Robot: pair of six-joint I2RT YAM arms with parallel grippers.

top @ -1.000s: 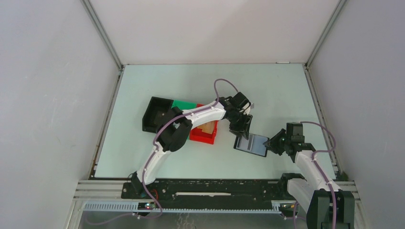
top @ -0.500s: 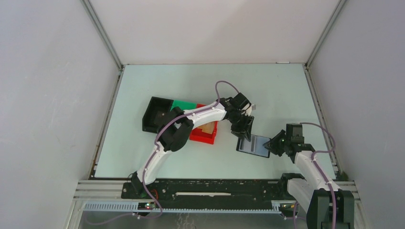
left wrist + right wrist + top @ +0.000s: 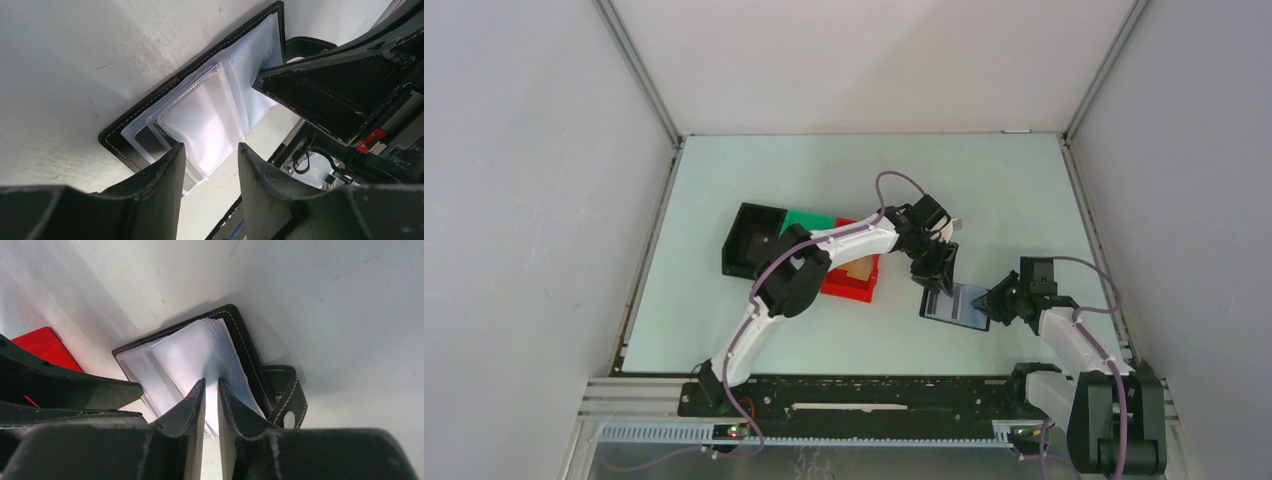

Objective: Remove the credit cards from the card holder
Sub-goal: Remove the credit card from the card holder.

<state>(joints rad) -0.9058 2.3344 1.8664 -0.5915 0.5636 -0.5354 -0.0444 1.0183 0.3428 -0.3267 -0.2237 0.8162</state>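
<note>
Where the pale green table meets blank white walls, the top view shows the card holder spread open between the two grippers. The left gripper is at its far edge and the right gripper at its right edge.

In the left wrist view the jaws stand apart and empty, with the holder's pale leaves just beyond them on the scuffed tabletop.

In the right wrist view the jaws pinch nearly together on those leaves, and a red bin lies off to their left.
</note>
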